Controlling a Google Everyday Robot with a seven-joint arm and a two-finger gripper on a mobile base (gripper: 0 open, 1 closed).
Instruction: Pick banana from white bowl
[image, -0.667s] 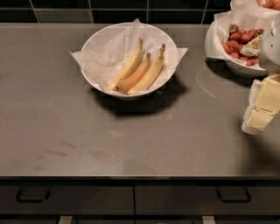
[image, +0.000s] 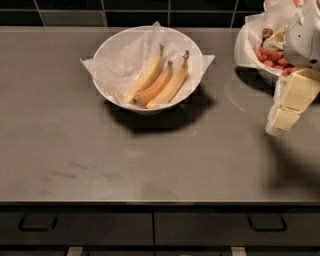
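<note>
Near edge: grey counter (image: 150, 160), bare in front. At the right you had the gripper (image: 284, 117) hanging above it, well apart from the white bowl (image: 117, 100) — open. Farther back, the banana (image: 172, 84) lay in that bowl — rightmost of three, stem pointing far.

My end effector (image: 280, 122) hangs over the desk (image: 150, 160) at its right edge, just below the strawberry bowl (image: 242, 52) and well apart from the white bowl (image: 194, 49); three fruits lie side by side on the white bowl's paper lining; the banana (image: 172, 85) is rightmost, touching the orange-tinted banana (image: 157, 86); the paler banana (image: 147, 75) is leftmost.
</note>
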